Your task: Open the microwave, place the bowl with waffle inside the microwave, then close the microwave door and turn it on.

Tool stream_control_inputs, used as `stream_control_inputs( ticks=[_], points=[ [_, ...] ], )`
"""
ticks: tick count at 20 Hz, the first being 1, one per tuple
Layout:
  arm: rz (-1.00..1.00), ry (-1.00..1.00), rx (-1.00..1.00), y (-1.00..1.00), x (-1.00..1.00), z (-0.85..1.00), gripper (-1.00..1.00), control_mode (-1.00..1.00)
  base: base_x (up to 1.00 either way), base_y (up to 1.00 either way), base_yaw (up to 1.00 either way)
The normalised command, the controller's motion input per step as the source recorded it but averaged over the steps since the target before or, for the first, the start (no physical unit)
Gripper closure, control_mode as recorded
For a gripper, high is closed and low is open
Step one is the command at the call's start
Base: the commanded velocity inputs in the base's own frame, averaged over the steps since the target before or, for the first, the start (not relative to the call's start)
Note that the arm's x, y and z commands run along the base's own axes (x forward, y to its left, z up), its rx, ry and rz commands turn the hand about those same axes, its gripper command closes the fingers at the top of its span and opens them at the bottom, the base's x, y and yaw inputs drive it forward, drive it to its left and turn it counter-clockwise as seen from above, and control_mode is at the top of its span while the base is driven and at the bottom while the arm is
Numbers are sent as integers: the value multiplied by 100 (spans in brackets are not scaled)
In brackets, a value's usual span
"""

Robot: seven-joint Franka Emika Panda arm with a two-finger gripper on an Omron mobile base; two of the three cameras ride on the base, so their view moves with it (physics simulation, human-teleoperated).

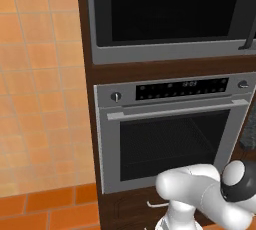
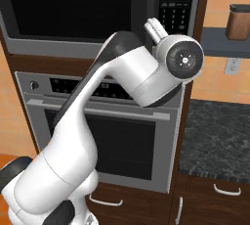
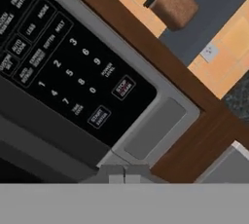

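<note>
The gripper [image 3: 124, 177], fingers together and holding nothing, hovers just before the microwave [image 2: 73, 13] keypad [image 3: 63, 67]. The start button [image 3: 99, 117] lies just ahead, a little left of the fingertips, door shut.

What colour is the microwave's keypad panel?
Black with white lettering, set in a grey frame; the keypad panel of the microwave shows best in the hand view.
</note>
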Motion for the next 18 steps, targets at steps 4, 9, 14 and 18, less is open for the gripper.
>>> stream_control_inputs(
  ticks=[4,9,14,18],
  points=[
    [0,-14,14,1,37,0,100,-100,0,0,0],
    [0,-4,14,11,59,0,100,-100,0,0,0],
    [0,-2,14,2,52,0,100,-100,0,0,0],
    [0,-2,16,0,60,0,100,-100,0,0,0]
  ],
)
